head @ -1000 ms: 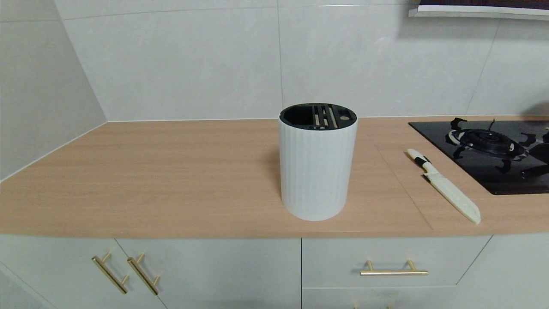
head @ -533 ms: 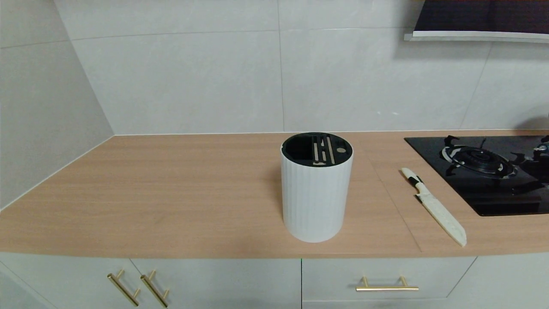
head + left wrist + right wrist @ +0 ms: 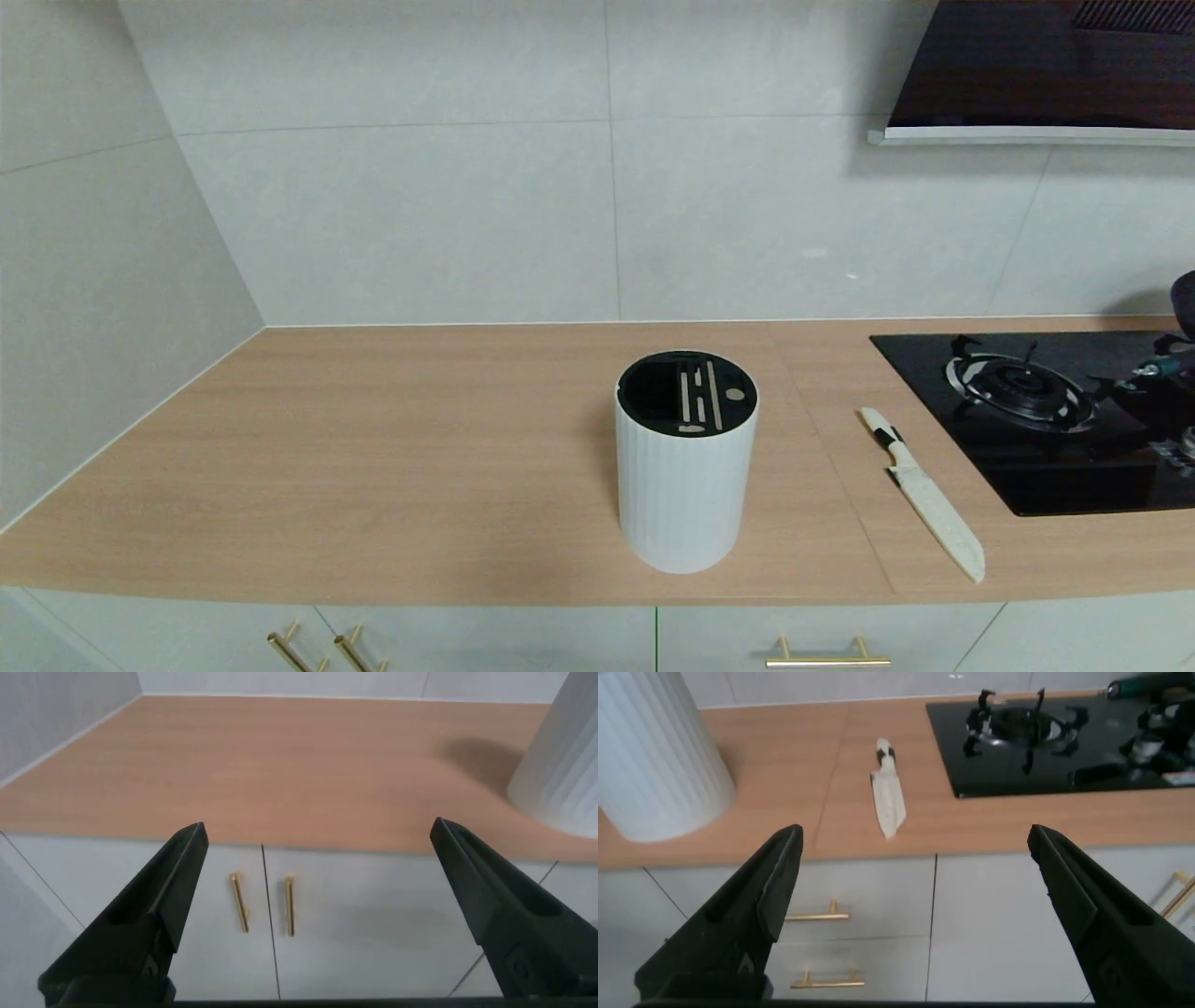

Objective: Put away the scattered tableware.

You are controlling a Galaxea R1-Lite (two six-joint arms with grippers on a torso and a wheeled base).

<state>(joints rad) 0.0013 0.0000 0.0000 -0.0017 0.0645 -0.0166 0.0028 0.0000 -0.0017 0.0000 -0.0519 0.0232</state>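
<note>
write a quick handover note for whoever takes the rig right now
Left gripper: open, empty, off the front edge of the counter.
Right gripper: open, empty, off the front edge, facing the knife.
The knife lies flat on the counter between the white slotted holder and the stove, handle toward the wall.
Done: nothing stowed.
Left to do: pick up the knife, slot it into the holder.

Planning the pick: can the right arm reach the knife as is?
Likely yes: the knife lies alone on bare countertop, clear of holder and stove, with the open right gripper facing it.
</note>
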